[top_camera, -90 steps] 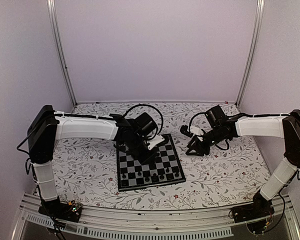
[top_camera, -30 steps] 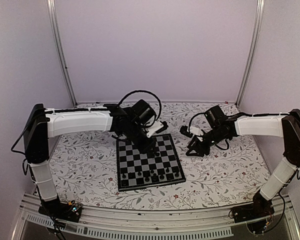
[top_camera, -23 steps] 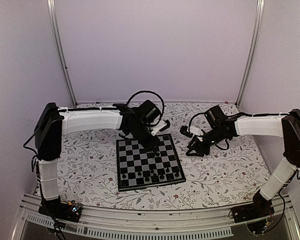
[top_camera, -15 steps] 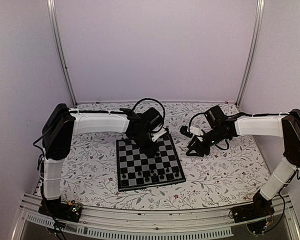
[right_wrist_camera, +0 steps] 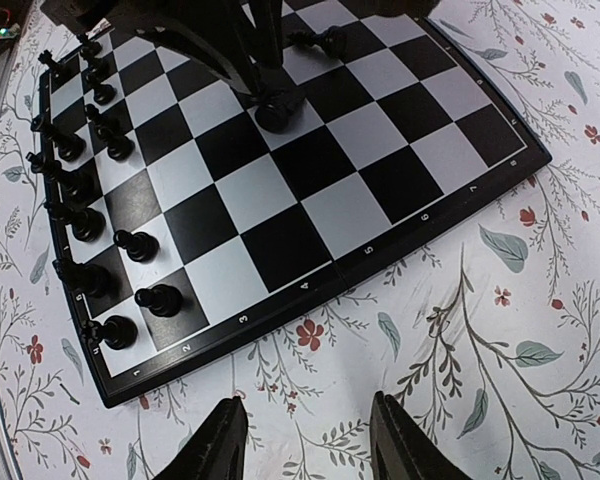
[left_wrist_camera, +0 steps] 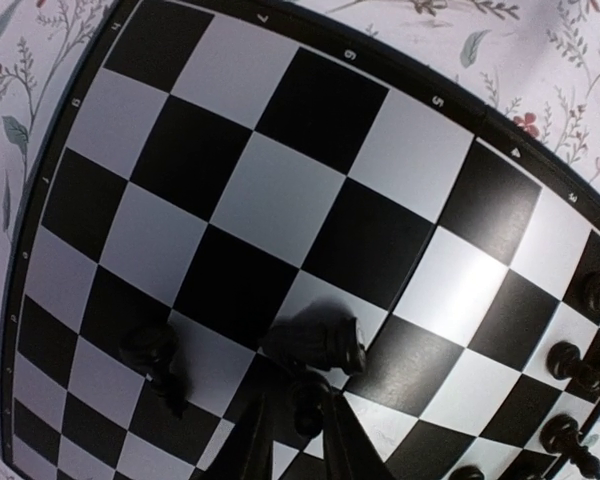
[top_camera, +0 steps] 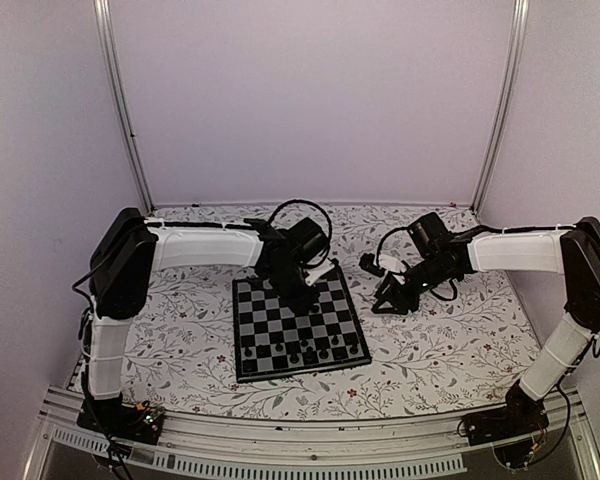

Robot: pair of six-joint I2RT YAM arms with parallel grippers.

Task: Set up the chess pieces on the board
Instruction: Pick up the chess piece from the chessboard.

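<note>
The board lies between the arms. It also shows in the left wrist view and the right wrist view. My left gripper is low over its far part, closing on a small black chess piece. Another piece, lying on its side just beside it, shows under the fingers in the right wrist view. Several chess pieces stand in rows along the near edge. My right gripper is open and empty over the table cover, right of the board.
The floral table cover surrounds the board. One piece stands alone behind the one at my left gripper. Metal frame posts and plain walls close in the back and sides.
The left arm's elbow has swung inward to the right while its gripper stayed over the board's far part. The right arm has not moved.
</note>
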